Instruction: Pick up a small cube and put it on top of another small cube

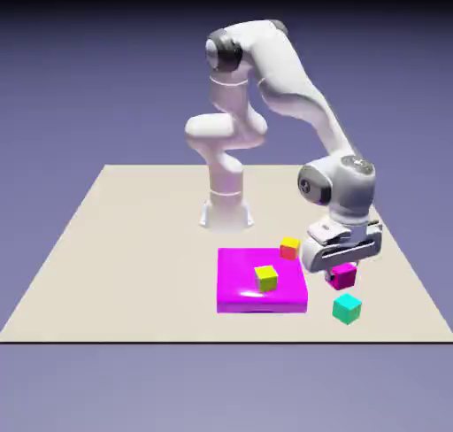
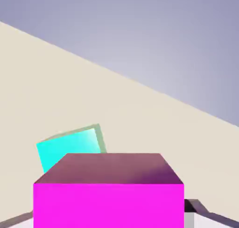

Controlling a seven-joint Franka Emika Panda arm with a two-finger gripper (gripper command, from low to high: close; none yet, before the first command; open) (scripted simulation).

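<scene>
Blue-violet fills the space behind the worktop point(image 1: 133, 244), and it goes nearly black at the very top of the exterior view. I see that the worktop is a plain sandy color. On it stands my big white arm point(image 1: 287, 76), bent high up and then down toward the exterior view's right.

At the end of the arm is my pincer point(image 1: 342, 276). It is pinching the pink cube point(image 1: 342, 276), one finger on each side. In the hand view the pink cube looks very big, and it hides most of the finger tips. I can't tell if its bottom is touching the worktop.

Near the pink cube, closer to the front edge, is the teal cube point(image 1: 347, 309). It sits on the worktop, and nothing is on top of it. The hand view shows it too, partly hidden behind the pink cube. The two cubes are not stacked.

Over to the exterior view's left of the pincer I see a big flat pink slab point(image 1: 239, 284). A yellow-green cube point(image 1: 266, 279) shows on top of the slab. One more cube, the yellow-and-red cube point(image 1: 289, 248), is at the slab's back corner, on the side near my pincer. I can't tell if it touches the slab.
</scene>
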